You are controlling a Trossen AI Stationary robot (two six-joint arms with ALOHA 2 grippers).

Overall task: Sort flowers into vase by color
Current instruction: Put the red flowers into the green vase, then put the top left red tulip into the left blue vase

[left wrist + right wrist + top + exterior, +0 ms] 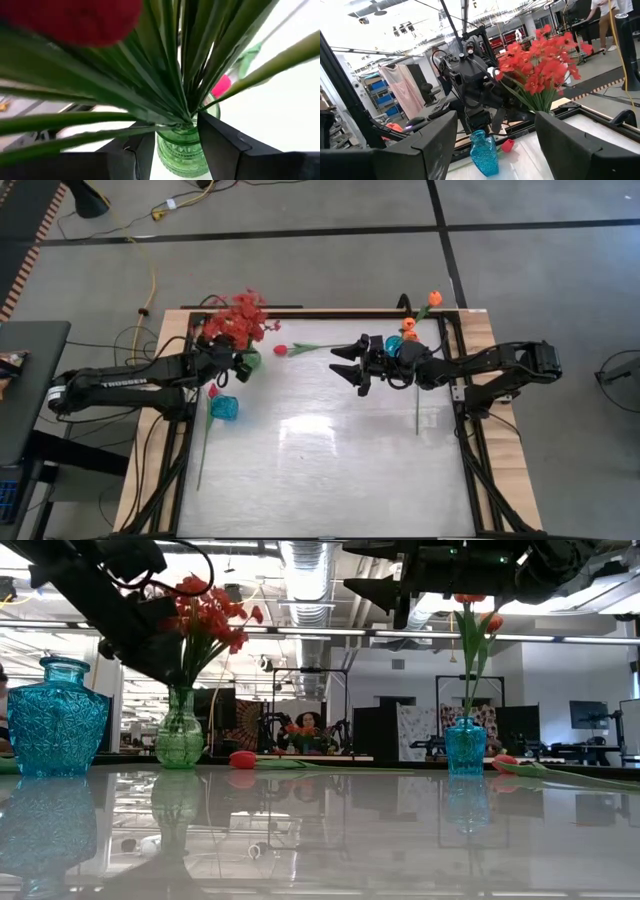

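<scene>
A green glass vase [248,362] [182,150] stands at the table's far left and holds bushy red sprays [238,320] [205,615]. My left gripper [175,131] [236,366] is open. Its fingers stand on either side of the green stems [175,75], just above the vase's mouth, and I see no touch. A red-pink tulip [281,350] [243,758] lies flat on the table between the arms. My right gripper [348,366] [495,145] hangs open and empty above the table's middle. Behind it a small blue vase [394,345] [465,746] holds orange tulips [434,298].
A second blue vase [225,408] [58,716] stands at the left, nearer the front. Beside it a pink bud [212,391] lies on a long stem [203,445]. Another stem [417,405] lies by the right arm. Bare tabletop [320,470] fills the near half.
</scene>
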